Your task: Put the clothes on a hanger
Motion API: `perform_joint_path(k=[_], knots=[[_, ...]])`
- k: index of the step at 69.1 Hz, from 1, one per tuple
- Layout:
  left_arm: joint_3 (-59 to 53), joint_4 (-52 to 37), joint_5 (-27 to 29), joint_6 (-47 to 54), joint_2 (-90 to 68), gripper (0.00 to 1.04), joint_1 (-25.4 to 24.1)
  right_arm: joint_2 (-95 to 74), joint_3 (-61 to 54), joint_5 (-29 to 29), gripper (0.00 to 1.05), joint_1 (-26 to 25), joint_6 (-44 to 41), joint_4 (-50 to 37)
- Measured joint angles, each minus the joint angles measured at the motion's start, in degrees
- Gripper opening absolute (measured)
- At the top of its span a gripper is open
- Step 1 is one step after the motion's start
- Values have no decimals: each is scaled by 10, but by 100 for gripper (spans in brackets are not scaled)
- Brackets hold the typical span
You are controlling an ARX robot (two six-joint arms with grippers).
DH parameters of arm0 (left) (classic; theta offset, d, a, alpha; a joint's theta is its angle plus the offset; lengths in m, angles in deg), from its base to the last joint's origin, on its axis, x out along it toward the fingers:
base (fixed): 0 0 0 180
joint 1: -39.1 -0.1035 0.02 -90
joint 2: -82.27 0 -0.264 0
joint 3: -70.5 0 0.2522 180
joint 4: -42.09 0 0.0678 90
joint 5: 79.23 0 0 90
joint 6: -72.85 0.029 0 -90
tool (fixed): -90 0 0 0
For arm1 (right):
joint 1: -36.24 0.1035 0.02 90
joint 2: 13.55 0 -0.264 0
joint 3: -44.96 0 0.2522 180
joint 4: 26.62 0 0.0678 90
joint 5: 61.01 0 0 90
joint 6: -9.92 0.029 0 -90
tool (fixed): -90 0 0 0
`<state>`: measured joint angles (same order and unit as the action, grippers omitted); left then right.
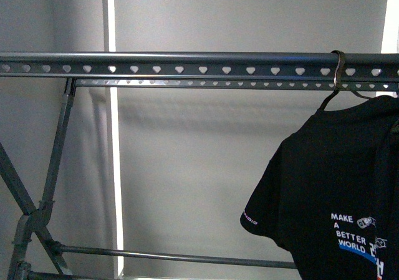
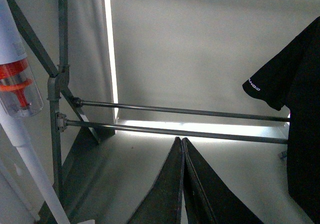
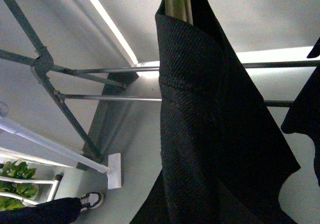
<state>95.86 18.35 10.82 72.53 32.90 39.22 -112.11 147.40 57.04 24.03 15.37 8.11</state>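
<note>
The black T-shirt (image 1: pixel 336 193) with the white "MAKE A BETTER WORLD" print hangs at the far right of the front view. It is on a coat hanger whose broad, flat hook (image 1: pixel 337 68) sits over the grey rack rail (image 1: pixel 187 68) with heart-shaped holes. Neither gripper shows in the front view. In the left wrist view my left gripper (image 2: pixel 181 140) is shut and empty, low before the rack's lower bars, and the shirt's sleeve (image 2: pixel 295 74) hangs apart from it. In the right wrist view the T-shirt's black cloth (image 3: pixel 210 134) fills the middle and hides my right gripper, which is shut on it.
The rack's crossed grey legs (image 1: pixel 37 211) and lower crossbars (image 2: pixel 175 130) stand at the left and below. A white stick vacuum (image 2: pixel 15 84) leans by the legs, its head (image 3: pixel 114 170) on the floor. A person's shoe (image 3: pixel 90 200) and a potted plant (image 3: pixel 15 174) are nearby.
</note>
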Motion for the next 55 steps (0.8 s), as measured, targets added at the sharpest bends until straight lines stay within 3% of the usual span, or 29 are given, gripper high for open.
perform_joint_path(k=[11, 17, 24, 30, 40, 44, 48, 55], knots=[[-35, 14, 0, 0, 50, 4, 0, 3, -36, -2, 6, 0, -2, -42], [-50, 27, 0, 0, 77, 4, 0, 22, -88, -33, 21, 0, -17, -97], [-65, 46, 0, 0, 111, 4, 0, 82, -188, -59, 41, -5, -24, -222], [-75, 64, 0, 0, 139, 4, 0, 184, -309, -44, 58, -18, -14, -358], [-88, 95, 0, 0, 182, 4, 0, 406, -508, -23, 83, -54, 23, -480], [-97, 101, 0, 0, 202, 4, 0, 573, -607, -98, 69, -54, -15, -349], [-106, 98, 0, 1, 214, 4, 0, 730, -702, -104, 54, -53, -35, -229], [-106, 138, 0, 2, 258, 4, 0, 926, -831, -167, 28, 2, -49, -216]])
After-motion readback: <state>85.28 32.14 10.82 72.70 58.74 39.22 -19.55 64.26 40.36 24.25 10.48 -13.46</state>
